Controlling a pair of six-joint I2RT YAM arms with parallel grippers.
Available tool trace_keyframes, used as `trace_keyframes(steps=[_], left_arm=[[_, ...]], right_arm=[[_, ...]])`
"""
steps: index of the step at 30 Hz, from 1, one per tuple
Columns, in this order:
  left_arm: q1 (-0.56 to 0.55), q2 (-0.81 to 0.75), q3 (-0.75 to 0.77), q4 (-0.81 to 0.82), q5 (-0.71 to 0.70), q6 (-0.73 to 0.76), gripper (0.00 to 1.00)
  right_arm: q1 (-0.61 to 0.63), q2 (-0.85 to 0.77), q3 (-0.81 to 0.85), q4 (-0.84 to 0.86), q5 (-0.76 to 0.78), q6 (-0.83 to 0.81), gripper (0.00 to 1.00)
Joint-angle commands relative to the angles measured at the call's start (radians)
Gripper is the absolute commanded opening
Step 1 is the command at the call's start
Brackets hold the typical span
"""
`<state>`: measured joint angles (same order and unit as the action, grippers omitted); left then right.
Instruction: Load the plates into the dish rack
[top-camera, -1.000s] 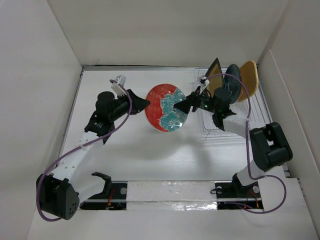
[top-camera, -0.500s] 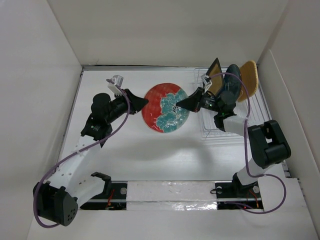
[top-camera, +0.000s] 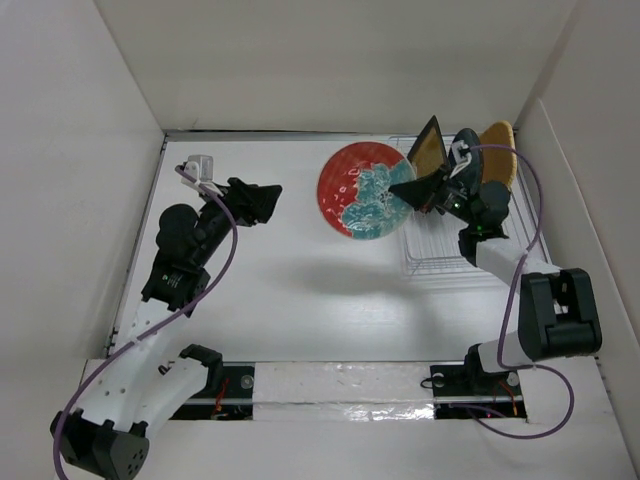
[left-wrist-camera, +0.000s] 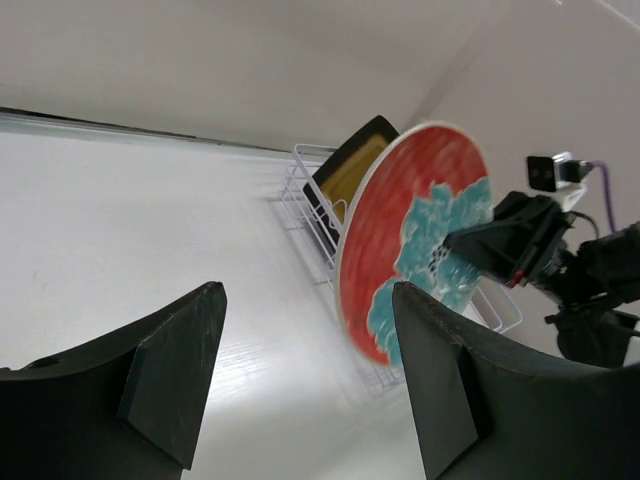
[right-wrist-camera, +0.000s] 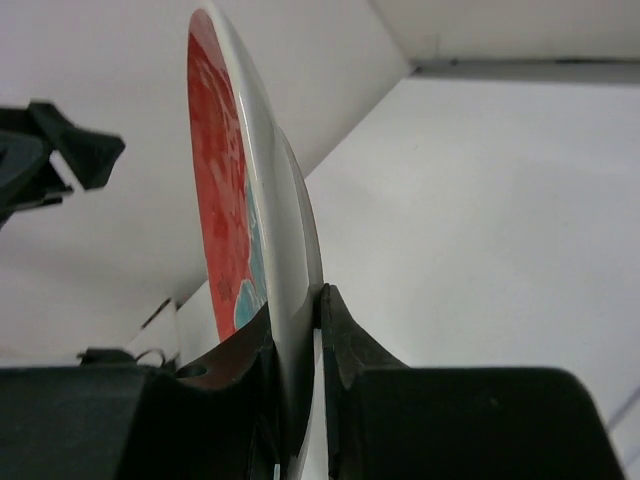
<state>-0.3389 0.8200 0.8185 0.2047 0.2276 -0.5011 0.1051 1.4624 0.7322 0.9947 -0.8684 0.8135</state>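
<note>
The round red-and-teal plate (top-camera: 362, 192) hangs on edge in the air just left of the white wire dish rack (top-camera: 450, 258). My right gripper (top-camera: 408, 190) is shut on its right rim, one finger on each face (right-wrist-camera: 297, 300). My left gripper (top-camera: 262, 196) stands open off to the left, apart from the plate, with nothing between its fingers (left-wrist-camera: 308, 292). In the rack stand a mustard-yellow plate with a black rim (top-camera: 430, 147) and an orange plate (top-camera: 499, 150). A dark teal plate (top-camera: 471, 136) between them is mostly hidden by my right wrist.
White walls close in the table at the back and on both sides. The rack sits against the right wall, its front rows of prongs (top-camera: 440, 262) bare. In the left wrist view the rack's corner (left-wrist-camera: 300, 190) lies behind the held plate (left-wrist-camera: 400, 250).
The left gripper opened, let go of the patterned plate and drew back to the left. The right gripper shut on the plate's rim and carried it right and towards the rack.
</note>
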Motion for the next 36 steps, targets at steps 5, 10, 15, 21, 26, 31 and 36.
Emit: trace_keyframes(steps=[5, 10, 15, 21, 26, 31, 36], left_arm=[[-0.031, -0.077, -0.039, 0.004, -0.102, 0.076, 0.65], [-0.041, -0.09, -0.09, 0.035, -0.111, 0.065, 0.66], [-0.041, -0.074, -0.076, 0.03, -0.062, 0.058, 0.66], [-0.041, -0.079, -0.079, 0.032, -0.051, 0.055, 0.66], [-0.041, -0.076, -0.081, 0.036, -0.036, 0.05, 0.67], [-0.041, -0.064, -0.074, 0.03, -0.024, 0.05, 0.67], [-0.041, -0.062, -0.078, 0.028, -0.021, 0.05, 0.67]], right_arm=[[-0.071, -0.192, 0.214, -0.345, 0.441, -0.23, 0.0], [-0.012, -0.252, 0.335, -0.597, 0.922, -0.451, 0.0], [0.027, -0.205, 0.407, -0.649, 1.089, -0.588, 0.0], [0.12, -0.129, 0.499, -0.663, 1.27, -0.76, 0.0], [0.154, -0.074, 0.536, -0.66, 1.313, -0.861, 0.0], [0.185, -0.007, 0.532, -0.647, 1.356, -0.892, 0.0], [0.205, 0.009, 0.51, -0.593, 1.411, -0.901, 0.0]])
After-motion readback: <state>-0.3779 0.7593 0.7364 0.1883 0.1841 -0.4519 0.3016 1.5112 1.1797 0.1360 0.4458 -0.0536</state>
